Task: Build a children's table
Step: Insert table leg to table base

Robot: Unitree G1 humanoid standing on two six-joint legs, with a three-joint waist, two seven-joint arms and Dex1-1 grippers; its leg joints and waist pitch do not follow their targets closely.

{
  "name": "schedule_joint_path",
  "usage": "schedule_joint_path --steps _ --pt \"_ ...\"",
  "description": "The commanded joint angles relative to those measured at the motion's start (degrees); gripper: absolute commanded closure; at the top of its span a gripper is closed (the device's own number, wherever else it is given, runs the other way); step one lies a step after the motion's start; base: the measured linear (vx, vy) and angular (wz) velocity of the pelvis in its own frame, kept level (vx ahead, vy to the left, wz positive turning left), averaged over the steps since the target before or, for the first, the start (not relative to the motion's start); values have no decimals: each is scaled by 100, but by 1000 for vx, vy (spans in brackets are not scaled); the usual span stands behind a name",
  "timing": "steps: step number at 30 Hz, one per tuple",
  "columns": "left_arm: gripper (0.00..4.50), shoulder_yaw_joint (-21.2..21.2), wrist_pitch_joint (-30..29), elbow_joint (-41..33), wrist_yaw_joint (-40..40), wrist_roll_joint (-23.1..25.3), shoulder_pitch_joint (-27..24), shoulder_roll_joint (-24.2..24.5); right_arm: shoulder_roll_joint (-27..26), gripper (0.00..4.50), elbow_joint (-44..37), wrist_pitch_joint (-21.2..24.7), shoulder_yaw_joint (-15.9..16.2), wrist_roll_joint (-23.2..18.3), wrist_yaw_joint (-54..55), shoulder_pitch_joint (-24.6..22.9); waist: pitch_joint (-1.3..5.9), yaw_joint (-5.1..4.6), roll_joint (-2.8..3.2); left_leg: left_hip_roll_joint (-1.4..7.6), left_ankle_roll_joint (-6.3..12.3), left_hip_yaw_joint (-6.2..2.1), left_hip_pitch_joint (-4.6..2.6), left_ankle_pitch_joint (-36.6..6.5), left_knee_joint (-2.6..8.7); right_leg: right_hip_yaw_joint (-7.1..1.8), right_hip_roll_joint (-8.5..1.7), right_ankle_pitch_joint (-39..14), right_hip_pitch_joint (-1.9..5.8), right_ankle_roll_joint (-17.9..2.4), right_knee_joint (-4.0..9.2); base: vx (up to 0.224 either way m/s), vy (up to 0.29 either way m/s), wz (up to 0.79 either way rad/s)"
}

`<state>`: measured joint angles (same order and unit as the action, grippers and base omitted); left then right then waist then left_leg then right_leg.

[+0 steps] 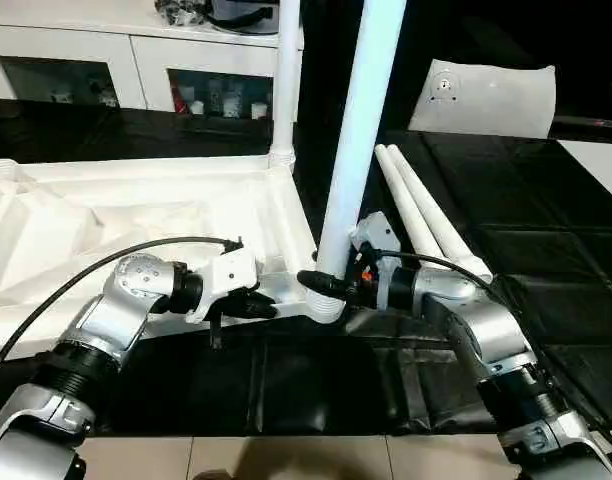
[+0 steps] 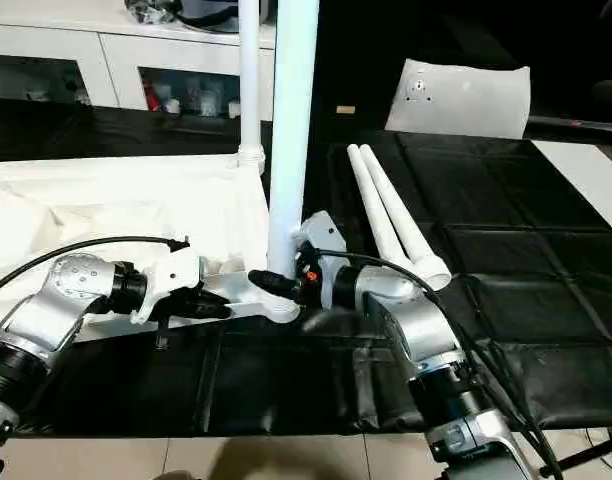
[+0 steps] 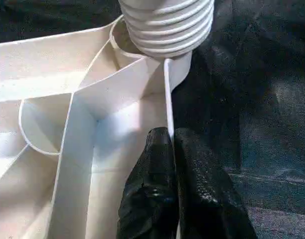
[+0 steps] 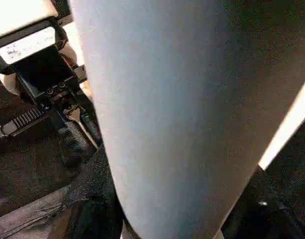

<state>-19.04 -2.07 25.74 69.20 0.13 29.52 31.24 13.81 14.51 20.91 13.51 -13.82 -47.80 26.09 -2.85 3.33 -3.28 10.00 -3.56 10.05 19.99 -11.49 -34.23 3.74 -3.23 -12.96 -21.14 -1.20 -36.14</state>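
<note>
Right gripper [image 1: 324,284]: fingers clamped round the lower end of the upright table leg [image 1: 358,130], just above its ribbed threaded end, which sits at the near corner socket [image 3: 123,44] of the tabletop.

Left gripper [image 3: 172,149]: fingertips [image 3: 160,144] pinched shut on the thin rim wall of the inverted tabletop [image 1: 136,215], just beside that same socket; use it as your brace.

Second leg [image 1: 285,80]: already upright in the corner socket beyond the held leg.

Two spare legs [image 1: 426,215]: lying side by side on the black mat [image 1: 546,250], beyond the right gripper, near the held leg.

Handling note: the held leg looks tilted. Bring it plumb over the socket before you turn, keep the rim pinned, and twist without forcing, so the threads likely catch squarely.
</note>
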Motion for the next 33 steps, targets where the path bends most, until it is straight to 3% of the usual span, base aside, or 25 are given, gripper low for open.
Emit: schedule_joint_path --steps 1,6,8,12,15,16,21,22,23,26,27,28,29,30,31,32,33 --pt "450 -245 -131 -89 346 108 -68 112 30 257 283 1 5 134 110 -29 274 -13 82 399 -155 -149 -48 -1141 485 -391 -595 -1319 135 -1052 496 0 0 0" --pt "450 -256 -184 -158 404 101 -97 171 -57 257 406 -22 -87 131 182 38 305 -14 94 384 -74 -122 -46 -788 455 -378 -567 -434 165 -1291 409 0 0 0" --pt "450 -257 -190 -163 424 105 -100 184 -69 257 418 -17 -91 128 180 47 303 -9 101 382 -38 -125 -30 -769 456 -377 -574 -331 187 -1314 401 0 0 0" --pt "450 -272 -233 -174 427 177 -78 226 -79 257 467 0 3 106 67 57 282 -5 122 395 -115 -134 -52 -1029 474 -382 -588 -794 175 -1261 446 0 0 0" --pt "450 -270 -237 -152 409 207 -54 231 -117 257 509 -13 -8 103 69 73 280 -16 117 399 -159 -140 -55 -1111 485 -381 -581 -847 168 -1253 447 0 0 0" --pt "450 -263 -232 -144 408 205 -45 231 -176 257 565 -30 -83 66 123 88 274 -10 149 397 -178 -143 -58 -1165 488 -385 -587 -898 161 -1258 453 0 0 0" --pt "450 -186 -285 -192 360 114 -55 199 -379 257 745 36 -460 -191 394 83 271 -20 153 404 -238 -153 -71 -1329 502 -389 -595 -1066 152 -1253 475 0 0 0" --pt "450 -170 -296 -198 336 105 -60 192 -403 257 770 41 -516 -229 433 62 268 -16 192 402 -256 -157 -72 -1366 503 -390 -594 -1084 146 -1259 473 0 0 0" --pt "450 -143 -330 -212 297 86 -73 182 -448 257 791 61 -624 -310 504 2 268 -23 172 401 -257 -154 -69 -1381 505 -389 -588 -1094 150 -1252 483 0 0 0" --pt "450 -128 -352 -246 268 73 -97 177 -505 257 803 68 -773 -412 601 -107 270 -16 188 405 -257 -155 -70 -1335 508 -390 -587 -935 148 -1282 467 0 0 0" --pt "450 -111 -374 -255 242 63 -108 173 -544 257 824 57 -859 -450 651 -177 274 -2 248 400 -280 -164 -75 -1375 507 -385 -592 -943 148 -1297 463 0 0 0" --pt "450 -99 -384 -258 224 57 -114 170 -574 257 845 39 -924 -472 690 -233 268 -13 207 407 -276 -157 -66 -1408 512 -391 -593 -930 149 -1300 472 0 0 0" --pt "450 -84 -390 -256 197 54 -117 163 -596 257 868 8 -970 -479 729 -288 271 -7 207 403 -276 -162 -64 -1401 513 -387 -593 -939 157 -1300 469 0 0 0" --pt "450 -47 -402 -238 117 60 -116 146 -635 257 924 -94 -1042 -476 811 -428 265 -9 261 398 -291 -165 -61 -1443 515 -385 -586 -901 154 -1311 472 0 0 0" --pt "450 -46 -402 -237 115 61 -116 145 -637 257 926 -99 -1044 -476 813 -434 265 -9 261 398 -291 -165 -61 -1443 515 -385 -586 -901 154 -1311 472 0 0 0" --pt "450 -32 -400 -221 85 63 -111 137 -658 257 952 -168 -1071 -481 855 -508 266 6 300 394 -293 -162 -65 -1461 511 -389 -592 -915 149 -1315 475 0 0 0" --pt "450 -9 -409 -202 29 65 -104 117 -683 257 960 -214 -1107 -508 888 -592 259 3 271 394 -280 -160 -64 -1510 515 -390 -592 -1008 152 -1304 491 0 0 0"
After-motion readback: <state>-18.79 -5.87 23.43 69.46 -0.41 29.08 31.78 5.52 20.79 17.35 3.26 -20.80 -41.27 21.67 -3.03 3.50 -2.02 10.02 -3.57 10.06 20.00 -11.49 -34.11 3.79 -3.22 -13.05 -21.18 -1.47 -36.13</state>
